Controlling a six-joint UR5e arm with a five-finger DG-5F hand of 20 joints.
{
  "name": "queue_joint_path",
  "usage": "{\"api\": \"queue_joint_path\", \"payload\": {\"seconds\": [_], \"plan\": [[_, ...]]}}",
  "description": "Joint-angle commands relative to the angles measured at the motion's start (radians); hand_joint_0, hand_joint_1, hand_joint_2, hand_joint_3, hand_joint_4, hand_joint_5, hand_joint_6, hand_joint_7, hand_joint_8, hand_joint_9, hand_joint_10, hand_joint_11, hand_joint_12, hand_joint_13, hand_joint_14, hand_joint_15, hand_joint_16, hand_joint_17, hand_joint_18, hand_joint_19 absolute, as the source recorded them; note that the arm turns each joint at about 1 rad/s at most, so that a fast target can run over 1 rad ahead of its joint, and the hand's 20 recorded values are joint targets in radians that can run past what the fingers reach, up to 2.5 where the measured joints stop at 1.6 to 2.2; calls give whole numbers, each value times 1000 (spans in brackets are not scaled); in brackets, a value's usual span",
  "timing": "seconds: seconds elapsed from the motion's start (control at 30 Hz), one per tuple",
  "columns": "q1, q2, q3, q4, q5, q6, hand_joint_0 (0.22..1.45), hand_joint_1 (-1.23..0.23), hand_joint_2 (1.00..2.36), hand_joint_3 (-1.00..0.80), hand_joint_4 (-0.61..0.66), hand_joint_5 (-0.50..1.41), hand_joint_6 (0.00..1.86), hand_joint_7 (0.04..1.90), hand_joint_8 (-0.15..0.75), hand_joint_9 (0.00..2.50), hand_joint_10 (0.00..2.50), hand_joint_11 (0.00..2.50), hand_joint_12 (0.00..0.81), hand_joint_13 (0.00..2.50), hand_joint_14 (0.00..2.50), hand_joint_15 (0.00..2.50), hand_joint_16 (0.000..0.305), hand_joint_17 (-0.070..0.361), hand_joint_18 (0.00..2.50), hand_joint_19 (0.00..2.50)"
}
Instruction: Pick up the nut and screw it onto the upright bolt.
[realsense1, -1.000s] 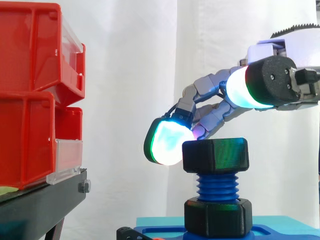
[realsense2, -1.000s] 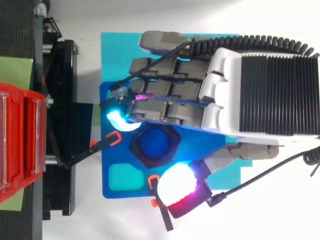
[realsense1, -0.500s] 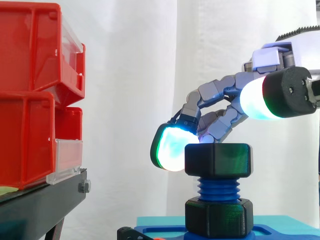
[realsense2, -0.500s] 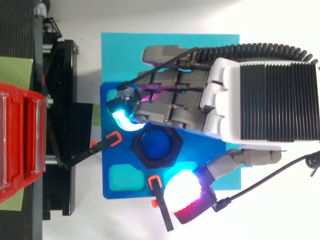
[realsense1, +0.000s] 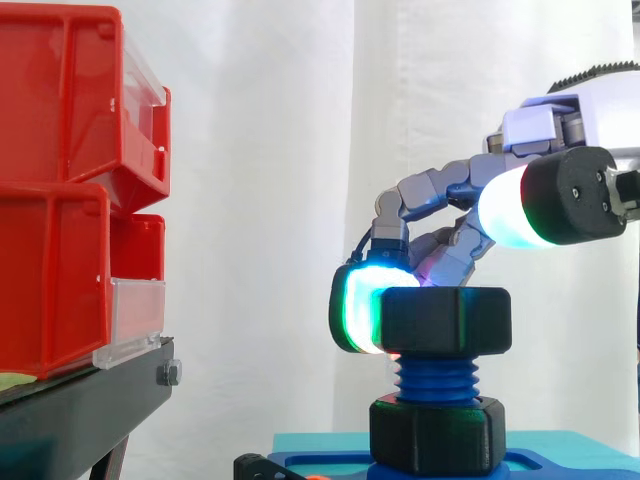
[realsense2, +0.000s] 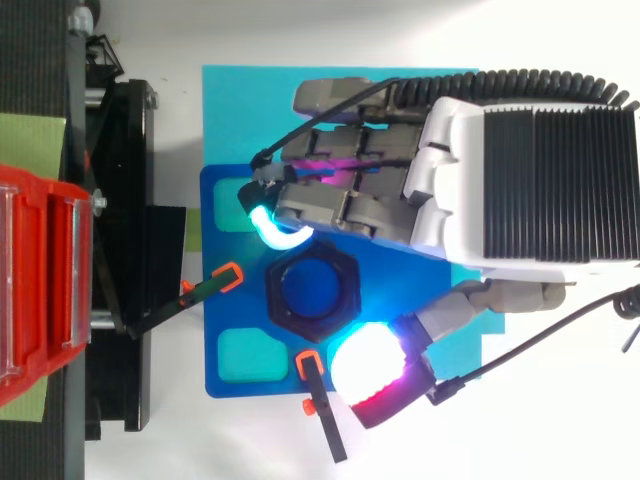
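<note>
From the side, the hand (realsense1: 560, 195) runs off the right edge and the red bins (realsense1: 60, 190) off the left. The nut (realsense1: 445, 320) hides the top of the bolt (realsense1: 437, 378). I can't tell whether the hand grips the nut.

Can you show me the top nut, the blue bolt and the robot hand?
black nut (realsense1: 445, 320), side view, on its front face.
blue bolt (realsense1: 437, 378), side view, on its bare threads.
hand (realsense2: 455, 185), top view, on its white back.
</note>
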Motion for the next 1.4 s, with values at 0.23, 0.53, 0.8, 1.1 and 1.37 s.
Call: {"api": "queue_joint_path", "payload": {"seconds": [0.23, 0.53, 0.8, 1.1, 1.37], "plan": [[-19, 1, 0, -2, -2, -1, 540, -283, 1000, -500, 134, 51, 500, 1528, 250, 1164, 0, 0, 140, 1014, 0, 0, 15, 35, 817, 239], [-36, 1, 2, 0, -31, -3, 547, -280, 1000, -500, 52, 82, 527, 1450, 218, 1479, 0, 0, 96, 1152, 0, 0, 9, 21, 940, 276], [-55, 2, 14, 0, -43, -3, 538, -264, 1000, -500, 126, 57, 503, 1409, 238, 1463, 1, 31, 119, 1091, 1, 0, 12, 27, 872, 250], [-95, 2, 95, -66, -97, -19, 521, -239, 1000, -500, 218, -59, 504, 876, 241, 1268, 0, 3, 153, 949, 0, 0, 21, 46, 740, 273], [-85, -1, 92, -49, -92, -44, 509, -215, 1000, -500, 175, -98, 502, 649, 202, 1048, 0, 0, 158, 803, 0, 0, 23, 52, 592, 212]]}}
